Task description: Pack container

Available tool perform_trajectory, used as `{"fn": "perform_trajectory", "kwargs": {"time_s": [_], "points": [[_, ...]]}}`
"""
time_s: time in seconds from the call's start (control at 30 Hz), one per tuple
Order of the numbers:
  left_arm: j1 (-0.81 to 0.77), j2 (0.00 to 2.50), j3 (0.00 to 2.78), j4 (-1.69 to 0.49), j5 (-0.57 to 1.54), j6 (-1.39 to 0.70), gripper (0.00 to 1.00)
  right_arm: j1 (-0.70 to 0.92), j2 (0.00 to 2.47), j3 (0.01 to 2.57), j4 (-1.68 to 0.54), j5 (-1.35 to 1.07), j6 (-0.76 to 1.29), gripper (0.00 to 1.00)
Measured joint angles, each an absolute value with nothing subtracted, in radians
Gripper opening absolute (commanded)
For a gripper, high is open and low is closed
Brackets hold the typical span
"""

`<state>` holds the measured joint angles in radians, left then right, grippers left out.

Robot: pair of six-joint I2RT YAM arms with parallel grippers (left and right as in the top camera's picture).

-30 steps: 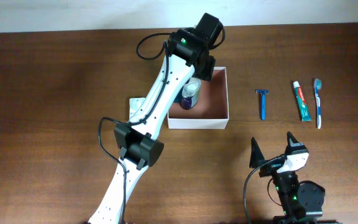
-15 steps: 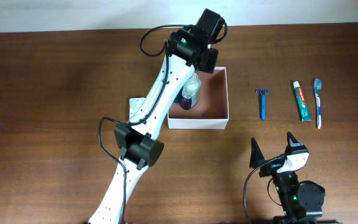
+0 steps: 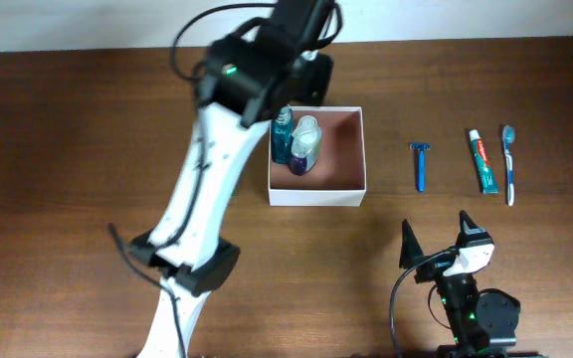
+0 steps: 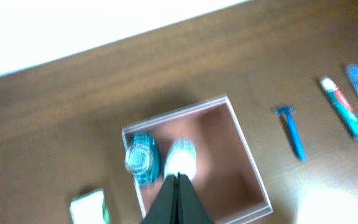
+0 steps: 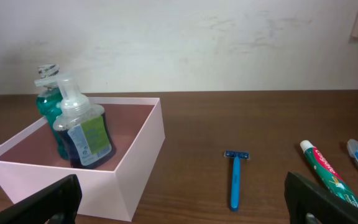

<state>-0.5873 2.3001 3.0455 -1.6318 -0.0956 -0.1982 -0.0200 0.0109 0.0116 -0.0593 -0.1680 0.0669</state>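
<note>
Right, the container (image 3: pixel 318 196) is sitting just past mid-table, slightly toward the far edge, its thin white walls framing a reddish-brown floor. Two bottles are standing upright in its left half: a teal bottle (image 3: pixel 283 134) against the left wall and a blue pump bottle (image 3: pixel 304 149) with a white pump just beside it, while the right half is showing bare floor. The left gripper (image 4: pixel 178 180) is hanging above the box, looking down at an angle at the pump bottle, its two fingers pressed flat together with nothing between them. Off to the container's right, well apart from it, a blue razor (image 3: pixel 420 164), a toothpaste tube (image 3: pixel 482 161) and a toothbrush (image 3: pixel 508 164) are lying in a row, parallel to each other. A small white-and-green packet (image 4: pixel 89 207) is lying just left of the box. The right gripper (image 3: pixel 436 239) is waiting near the front edge with its fingers spread wide and empty. Everything is resting on a dark brown wooden table (image 3: pixel 68 149), and a plain white wall (image 3: pixel 68 25) is running along its far side.
</note>
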Motion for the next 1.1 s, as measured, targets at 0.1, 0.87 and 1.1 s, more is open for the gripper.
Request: {"fn": "perform_trajectory", "kwargs": {"time_s": [0.1,0.87,1.1], "points": [[-0.593,2.279,3.042,-1.682,-0.033,-0.183,0.01,-0.020,0.011,0.012,-0.059,-0.168,0.067,0.99],[-0.665,2.334,2.628,-1.677,0.022,-0.163,0.01,-0.020,0.011,0.012,-0.059,-0.168,0.067,0.99],[-0.665,2.334,2.496,-1.562,-0.007,-0.169,0.01,-0.020,0.011,0.012,-0.059,-0.168,0.066,0.99]]}}
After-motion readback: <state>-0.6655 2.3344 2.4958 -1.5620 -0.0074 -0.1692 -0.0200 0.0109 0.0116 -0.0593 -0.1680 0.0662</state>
